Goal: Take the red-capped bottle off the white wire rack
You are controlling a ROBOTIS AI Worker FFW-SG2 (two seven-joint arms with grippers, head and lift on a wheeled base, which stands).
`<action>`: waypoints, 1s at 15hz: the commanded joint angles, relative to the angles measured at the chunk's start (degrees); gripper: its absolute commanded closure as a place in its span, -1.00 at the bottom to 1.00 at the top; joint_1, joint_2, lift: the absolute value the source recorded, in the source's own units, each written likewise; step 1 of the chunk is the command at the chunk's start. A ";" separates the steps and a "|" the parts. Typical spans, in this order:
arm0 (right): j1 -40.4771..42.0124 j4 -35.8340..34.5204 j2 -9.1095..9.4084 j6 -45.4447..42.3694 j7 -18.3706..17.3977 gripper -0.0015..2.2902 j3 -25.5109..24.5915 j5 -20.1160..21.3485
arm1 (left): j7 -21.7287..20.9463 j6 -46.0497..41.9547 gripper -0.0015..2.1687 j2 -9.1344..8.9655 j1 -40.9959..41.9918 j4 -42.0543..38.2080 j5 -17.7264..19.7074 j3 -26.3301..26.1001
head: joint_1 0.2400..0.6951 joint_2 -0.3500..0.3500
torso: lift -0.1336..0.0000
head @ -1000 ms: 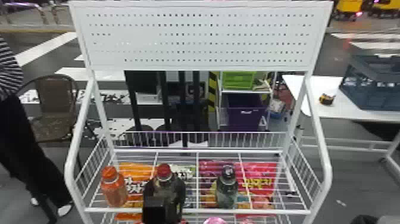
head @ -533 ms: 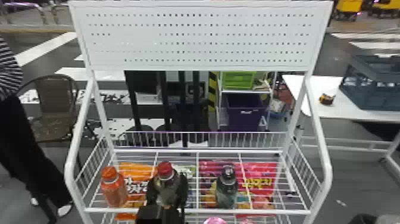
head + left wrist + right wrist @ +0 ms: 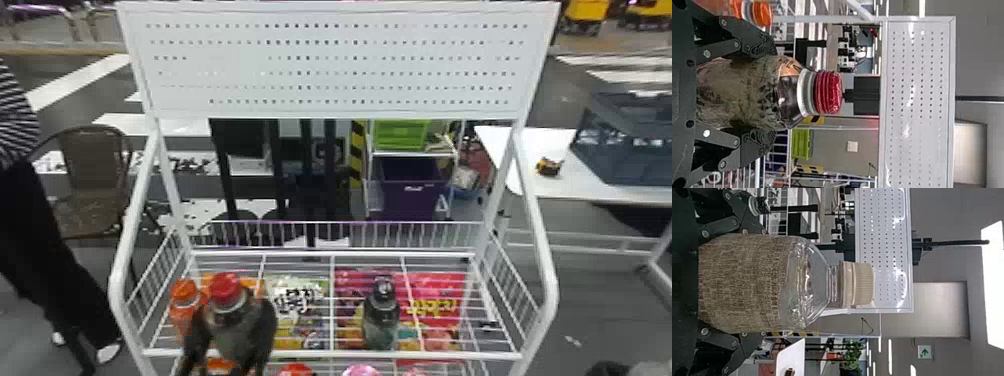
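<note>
Left gripper [image 3: 770, 93] clamped on red-capped bottle [image 3: 232, 327], at front of white wire rack [image 3: 330, 355], beside orange-capped bottle [image 3: 185, 297]. Squeeze moderately, hold upright, clear neighbour and rack edge, then draw toward robot.

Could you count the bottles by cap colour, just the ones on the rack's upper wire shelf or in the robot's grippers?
Red-capped bottle: 1
Orange-capped bottle: 1
Black-capped bottle: 1
Cream-capped bottle: 1
Total: 4
</note>
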 commanded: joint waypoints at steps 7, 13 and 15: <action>0.53 -0.36 0.09 -0.01 0.00 -0.27 0.59 0.09 | -8.14 3.99 0.98 -0.57 12.41 -11.84 2.57 16.91 | 0.14 0.00 | 1.00; 1.06 -0.98 0.09 -0.01 0.00 -0.27 0.68 0.35 | -8.14 3.99 0.98 -0.92 12.58 -11.84 2.74 18.05 | 0.14 0.00 | 1.00; 1.15 -0.89 0.09 -0.19 0.00 -0.27 0.68 0.26 | -8.14 3.82 0.98 -1.10 12.76 -11.92 2.74 18.31 | 0.14 0.00 | 1.00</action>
